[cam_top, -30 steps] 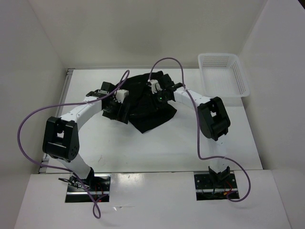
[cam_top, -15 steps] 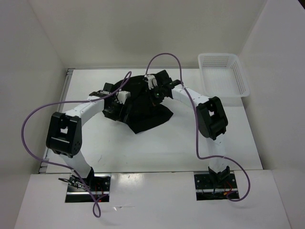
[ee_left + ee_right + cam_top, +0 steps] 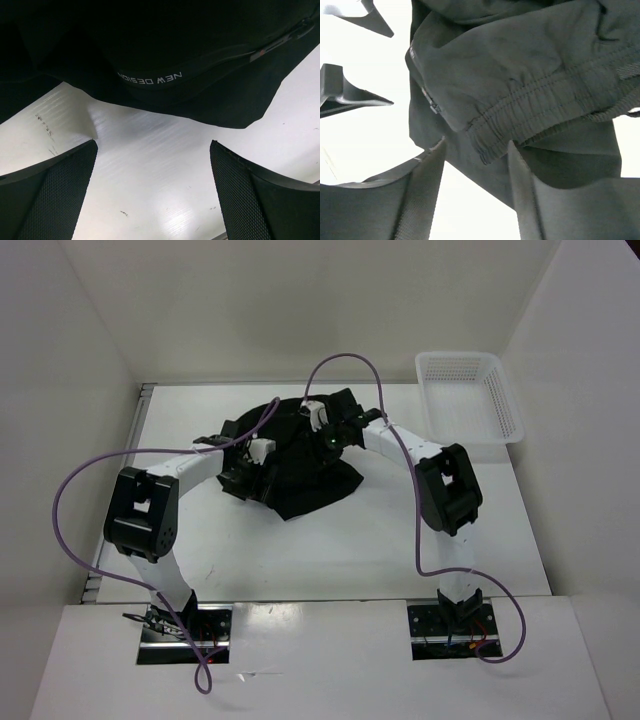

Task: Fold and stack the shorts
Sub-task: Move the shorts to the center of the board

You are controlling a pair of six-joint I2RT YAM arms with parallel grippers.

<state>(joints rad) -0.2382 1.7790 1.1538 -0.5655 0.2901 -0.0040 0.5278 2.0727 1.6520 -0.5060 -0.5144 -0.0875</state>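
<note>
The black shorts (image 3: 310, 480) lie in a rumpled heap on the white table, past its middle. My left gripper (image 3: 250, 478) hovers low at the heap's left edge. Its jaws (image 3: 152, 145) stand wide open over bare table, and the shorts (image 3: 175, 50) with their white lettering lie just beyond the tips. My right gripper (image 3: 326, 435) is over the far part of the heap. Its jaws (image 3: 476, 146) are apart, and the gathered waistband (image 3: 530, 107) of the shorts reaches in between the fingertips.
A white mesh basket (image 3: 505, 400) stands at the table's far right corner. White walls enclose the table on three sides. Purple cables (image 3: 70, 490) loop off both arms, one arching above the shorts.
The heap has kept much the same shape and its near corner has slid slightly left. My right gripper has moved up and slightly left over it. The left arm's elbow has swung right.
</note>
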